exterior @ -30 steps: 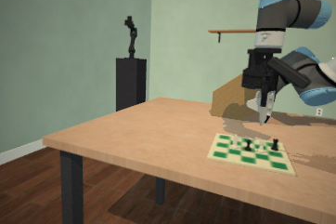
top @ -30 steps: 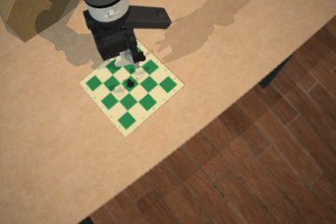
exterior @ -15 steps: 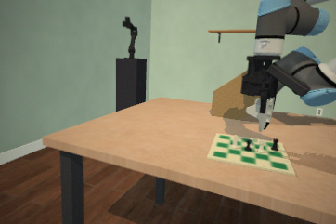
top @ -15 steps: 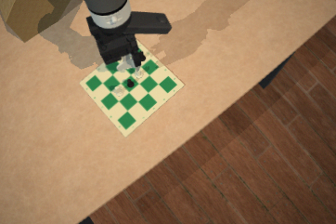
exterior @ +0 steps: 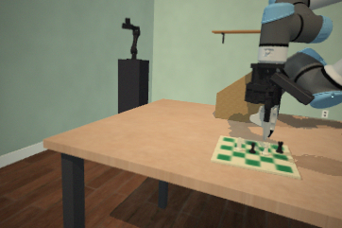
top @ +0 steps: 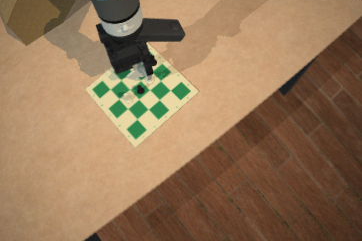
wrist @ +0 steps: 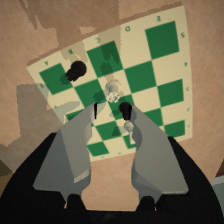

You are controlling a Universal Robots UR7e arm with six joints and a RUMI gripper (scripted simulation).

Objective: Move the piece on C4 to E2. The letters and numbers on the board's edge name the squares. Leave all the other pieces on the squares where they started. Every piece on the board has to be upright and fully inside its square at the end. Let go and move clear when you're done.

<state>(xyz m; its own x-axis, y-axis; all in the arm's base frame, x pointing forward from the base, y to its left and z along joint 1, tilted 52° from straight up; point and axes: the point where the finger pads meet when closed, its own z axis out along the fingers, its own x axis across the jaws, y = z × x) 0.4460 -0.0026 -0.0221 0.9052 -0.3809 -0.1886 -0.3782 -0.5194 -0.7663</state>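
Hand over the board

The hand (wrist: 111,114) hovers above the board (wrist: 165,37), fingers narrowly parted, pinching nothing, black pawn (wrist: 125,109) below.

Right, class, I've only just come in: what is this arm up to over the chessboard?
One robot arm hangs over a small green-and-cream chessboard on a wooden table. Its gripper points down above the pieces, fingers partly closed with nothing between them. Two black pieces, one of them near the A/B corner and the other between the fingertips in the wrist view, and pale ones stand upright on their squares. No piece has been lifted yet.
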